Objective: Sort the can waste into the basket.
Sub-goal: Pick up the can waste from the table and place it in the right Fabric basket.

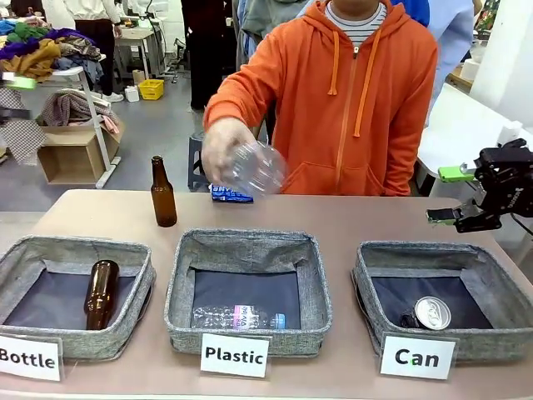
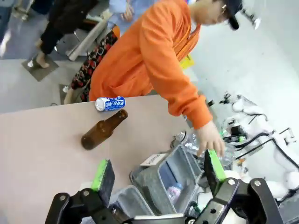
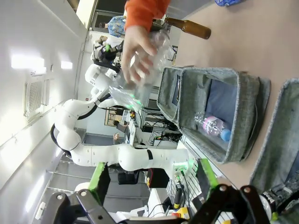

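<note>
A blue can (image 1: 231, 195) with white print lies on the table's far edge, in front of the person; it is also in the left wrist view as the blue can (image 2: 110, 103). The "Can" basket (image 1: 379, 271) at the right holds a can with a silver round top (image 1: 432, 313). My right gripper (image 1: 450, 196) hangs open above the table's right edge, behind that basket, with nothing between its fingers (image 3: 99, 179). My left gripper (image 2: 156, 172) is open and empty, high over the baskets.
The person's hand (image 1: 218, 146) holds a clear plastic bottle (image 1: 256, 169) over the table behind the "Plastic" basket (image 1: 250, 242), which holds another plastic bottle (image 1: 237, 317). A brown bottle (image 1: 162, 193) stands upright at left. The "Bottle" basket (image 1: 50, 248) holds a brown bottle (image 1: 101, 293).
</note>
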